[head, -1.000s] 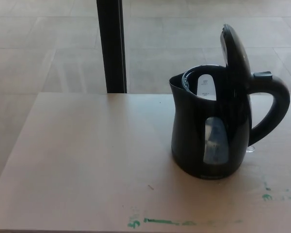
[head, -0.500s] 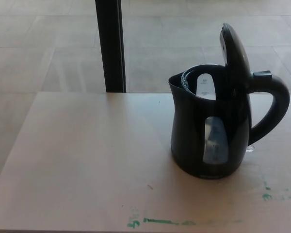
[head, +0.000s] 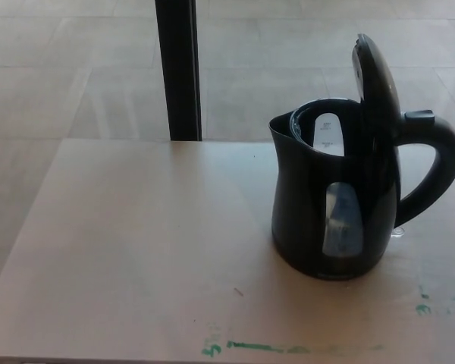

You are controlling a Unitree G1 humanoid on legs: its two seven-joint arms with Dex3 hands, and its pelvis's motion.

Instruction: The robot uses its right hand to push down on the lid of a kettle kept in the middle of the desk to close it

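Note:
A black electric kettle (head: pixel 330 201) stands upright on the light wooden desk (head: pixel 136 243), right of centre. Its lid (head: pixel 375 76) is hinged up and stands nearly vertical above the open mouth. The handle (head: pixel 436 167) points to the right and the spout to the left. A clear water-level window shows on the near side. Neither of my hands shows in the head view.
A black vertical post (head: pixel 179 68) rises behind the desk's far edge, left of the kettle. Green paint marks (head: pixel 250 347) run along the desk's near edge. Tiled floor lies beyond the desk.
The whole picture has shifted slightly to the right and up, so the camera has moved. The kettle and its lid stand as before.

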